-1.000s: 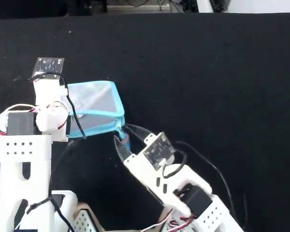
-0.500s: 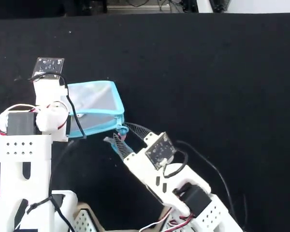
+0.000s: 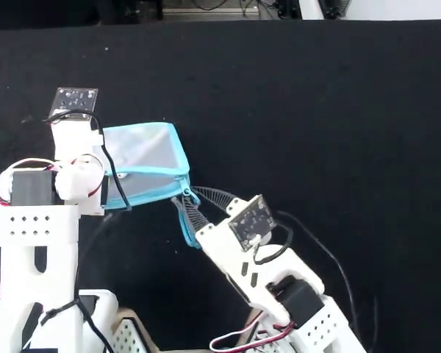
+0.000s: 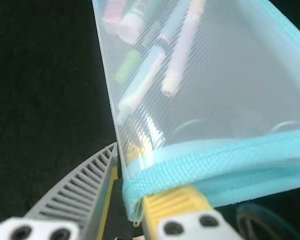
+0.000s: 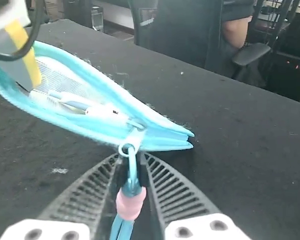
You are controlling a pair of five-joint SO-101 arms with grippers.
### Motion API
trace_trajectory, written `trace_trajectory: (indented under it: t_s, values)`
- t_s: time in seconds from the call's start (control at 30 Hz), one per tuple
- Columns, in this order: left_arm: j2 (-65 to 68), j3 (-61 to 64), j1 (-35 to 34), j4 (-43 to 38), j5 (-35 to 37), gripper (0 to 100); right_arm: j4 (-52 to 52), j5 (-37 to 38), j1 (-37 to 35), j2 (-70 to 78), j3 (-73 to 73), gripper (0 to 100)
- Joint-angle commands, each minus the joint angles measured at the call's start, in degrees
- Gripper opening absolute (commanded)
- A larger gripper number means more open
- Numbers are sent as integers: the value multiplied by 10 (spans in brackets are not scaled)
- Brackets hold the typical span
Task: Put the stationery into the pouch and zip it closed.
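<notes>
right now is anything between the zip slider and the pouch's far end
The right hand holds the zip pull. The track looks clear; the pens lie inside the pouch. Only the left hand, clamped on the far end, sits ahead of the zip slider.

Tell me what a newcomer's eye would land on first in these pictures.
The turquoise-trimmed pouch stands out bright against the black table, with pens showing through its clear side. The left gripper clamps one end of it. At the other end the right gripper pinches the zipper pull, and the pouch's mouth gapes open.
</notes>
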Motion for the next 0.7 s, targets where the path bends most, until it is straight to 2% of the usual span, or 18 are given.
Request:
trace_trajectory:
  t_s: [0.0, 0.13, 0.27, 0.4, 0.67]
  values:
    - [11, 8, 5, -1, 2, 30, -15, -2, 12, -74, -25, 11]
    - [11, 7, 6, -1, 2, 31, -11, 5, 15, -73, -47, 11]
    - [9, -8, 6, -9, 2, 32, -11, 62, 14, -68, -58, 11]
    - [7, -31, 6, -5, 2, 32, -11, 67, 14, -37, -102, 11]
    - [5, -64, 1, 0, 2, 33, -10, 115, 15, 221, -259, 11]
